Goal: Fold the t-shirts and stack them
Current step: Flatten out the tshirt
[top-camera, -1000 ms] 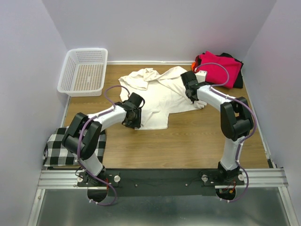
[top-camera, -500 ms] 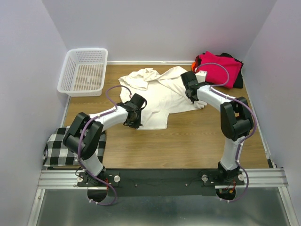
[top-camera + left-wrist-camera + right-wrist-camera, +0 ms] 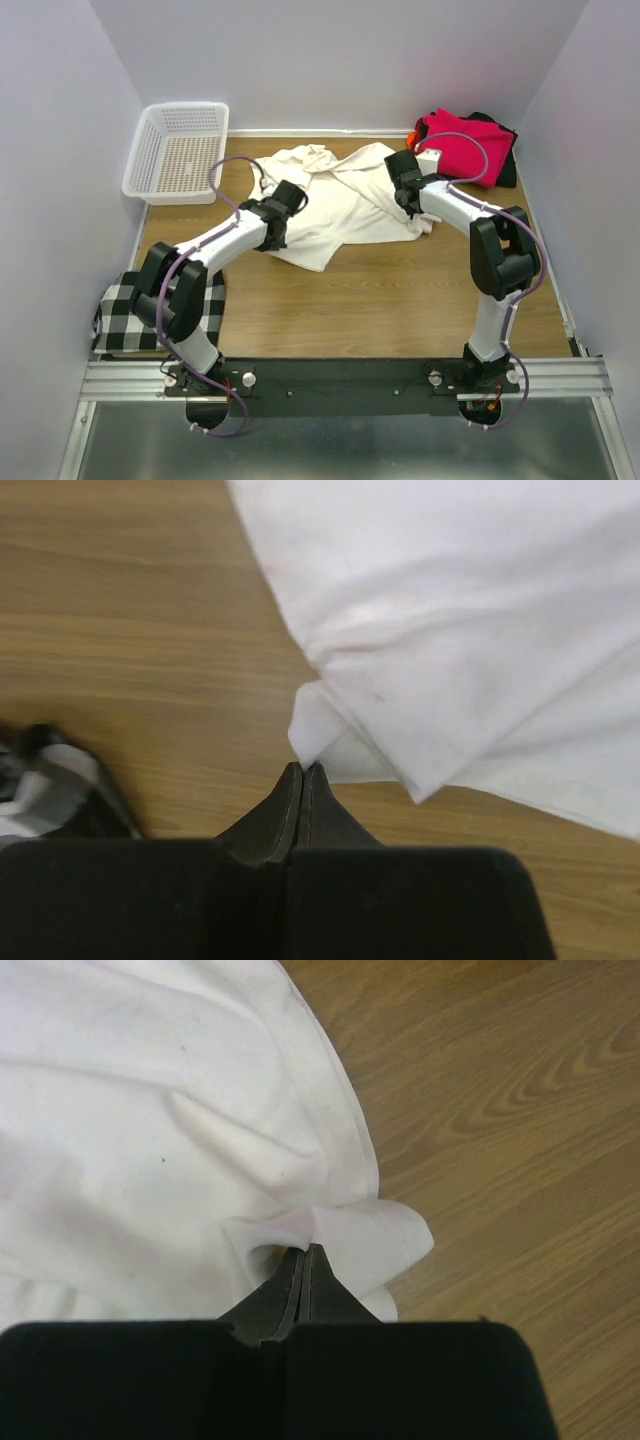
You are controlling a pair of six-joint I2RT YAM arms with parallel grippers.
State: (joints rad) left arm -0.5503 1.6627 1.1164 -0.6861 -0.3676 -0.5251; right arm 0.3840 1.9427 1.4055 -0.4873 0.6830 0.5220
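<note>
A large cream t-shirt (image 3: 345, 205) lies crumpled in the middle of the wooden table. My left gripper (image 3: 272, 228) is at its near-left edge, shut on a corner of the cloth (image 3: 315, 730), which bunches just ahead of the tips (image 3: 302, 768). My right gripper (image 3: 416, 212) is at the shirt's right edge, shut on a fold of the hem (image 3: 370, 1230) at its tips (image 3: 305, 1250). At the back right corner lie the folded t-shirts: a magenta-red one (image 3: 465, 145) on a black one (image 3: 506, 160), with an orange edge (image 3: 412, 135) showing at the left.
A white mesh basket (image 3: 178, 152) stands at the back left. A black-and-white checked cloth (image 3: 125, 310) lies at the near left, by the left arm's base. White walls close in three sides. Bare wood (image 3: 400, 290) stretches in front of the shirt.
My left gripper has shut on the shirt's near-left corner and moved back and left with it, so the shirt's near edge now runs slanted. The right arm has stayed put.
</note>
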